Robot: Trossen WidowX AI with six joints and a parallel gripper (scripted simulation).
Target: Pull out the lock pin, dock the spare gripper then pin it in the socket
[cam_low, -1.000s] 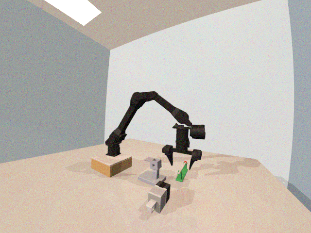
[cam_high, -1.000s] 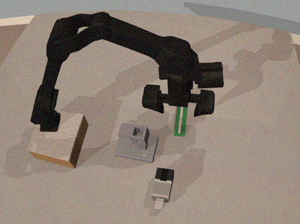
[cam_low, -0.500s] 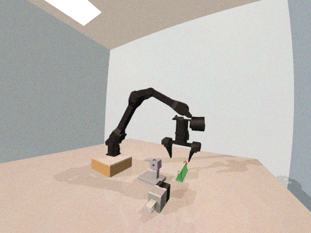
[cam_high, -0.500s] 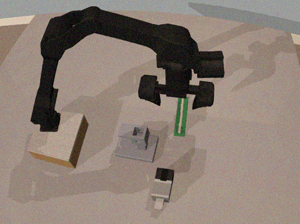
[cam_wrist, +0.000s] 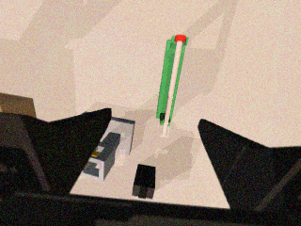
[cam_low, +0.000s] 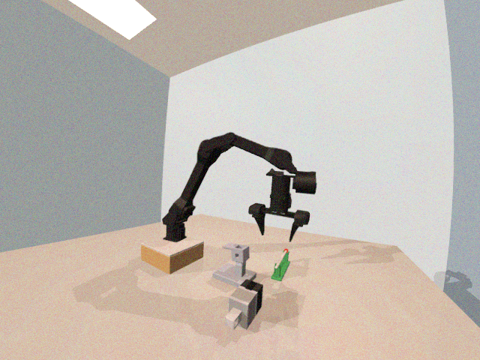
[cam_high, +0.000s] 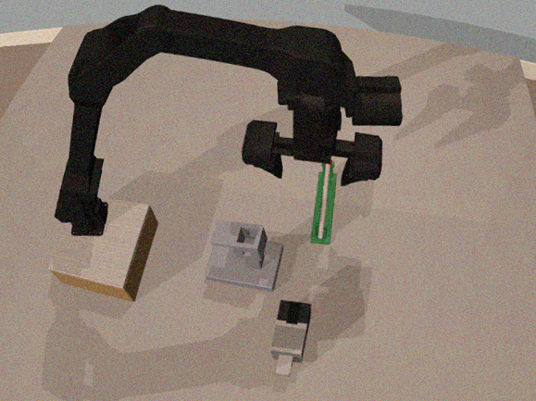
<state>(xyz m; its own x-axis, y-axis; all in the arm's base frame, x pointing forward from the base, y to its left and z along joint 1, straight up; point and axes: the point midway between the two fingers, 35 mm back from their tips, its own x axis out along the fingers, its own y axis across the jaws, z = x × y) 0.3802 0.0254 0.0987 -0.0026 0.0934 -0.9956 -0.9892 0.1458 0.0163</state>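
Observation:
My gripper is wide open and empty, above the green holder. The lock pin, white with a red head, lies lengthwise on the green holder. The grey mount stands left of the holder in the top view; its square socket has no pin or spigot in it. The spare gripper, a grey and black block with a pale spigot, lies on the table.
The arm's base stands on a wooden block at the left in the top and exterior views. The mount's raised socket is the nearest tall thing to the holder. The spare gripper lies nearer the top and exterior views than the mount and holder.

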